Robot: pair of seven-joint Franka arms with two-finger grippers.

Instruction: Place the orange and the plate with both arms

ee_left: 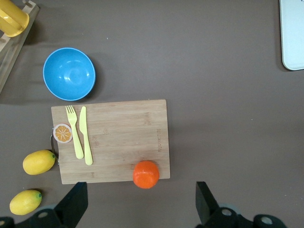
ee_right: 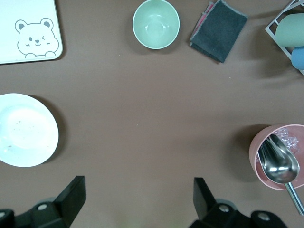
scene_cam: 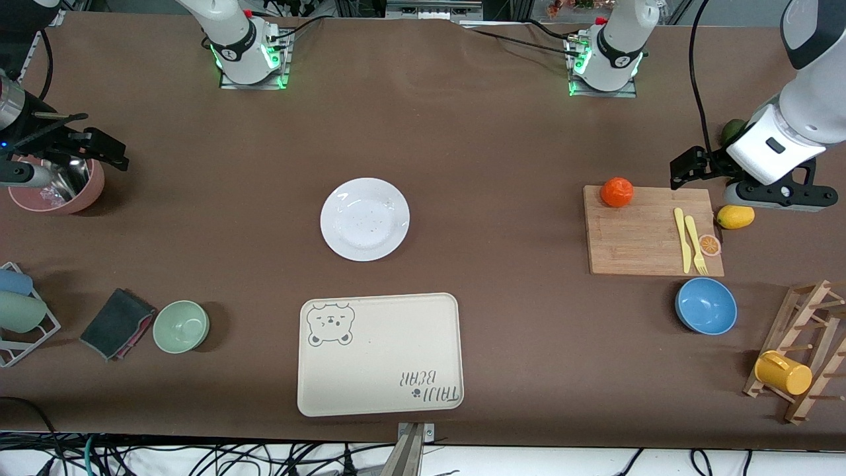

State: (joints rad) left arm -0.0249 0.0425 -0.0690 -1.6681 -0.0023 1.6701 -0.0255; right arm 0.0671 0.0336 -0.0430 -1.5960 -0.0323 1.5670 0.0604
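The orange (scene_cam: 616, 192) sits on a corner of the wooden cutting board (scene_cam: 651, 230), toward the left arm's end of the table. My left gripper (scene_cam: 687, 168) hangs high and open over the bare table just off that board edge; the left wrist view shows the orange (ee_left: 146, 174) near the gap of the left gripper (ee_left: 141, 199), untouched. The white plate (scene_cam: 365, 219) lies mid-table. My right gripper (scene_cam: 99, 151) hovers open and empty at the right arm's end. In its wrist view the plate (ee_right: 26, 129) lies off to one side of the right gripper (ee_right: 140, 197).
A cream bear-print tray (scene_cam: 380, 354) lies nearer the camera than the plate. A yellow fork and knife (scene_cam: 691, 241) lie on the board. Lemons (scene_cam: 735, 216), a blue bowl (scene_cam: 706, 305) and a mug rack (scene_cam: 793, 370) surround it. A pink bowl (scene_cam: 56, 188), green bowl (scene_cam: 181, 326) and cloth (scene_cam: 117, 322) sit at the right arm's end.
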